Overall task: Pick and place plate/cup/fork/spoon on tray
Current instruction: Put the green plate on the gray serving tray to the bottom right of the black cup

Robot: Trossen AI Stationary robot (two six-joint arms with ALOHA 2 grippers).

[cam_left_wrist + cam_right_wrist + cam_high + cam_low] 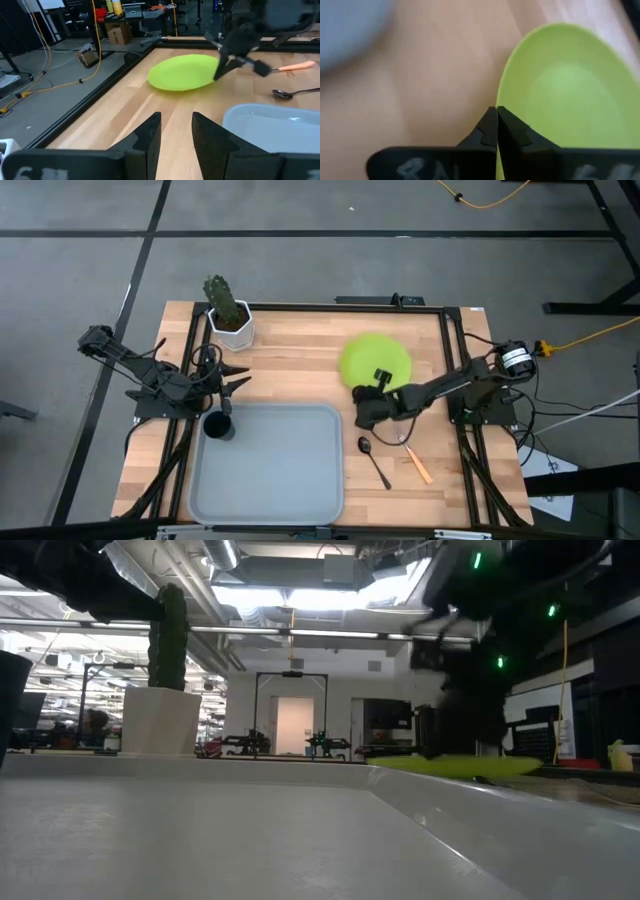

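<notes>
Plate point(375, 360) step: our right hand point(362, 393) pinches plate rim, beside tray point(270, 470). Next we lift, carry over tray. Left hand point(240, 377) open.

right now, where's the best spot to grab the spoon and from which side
The spoon lies flat on the bare wood between the tray and the fork. Its thin handle, about mid-length, is probably best, approached from straight above with the claw's fingers straddling it. The right claw is nearest but shut on the plate.
</notes>
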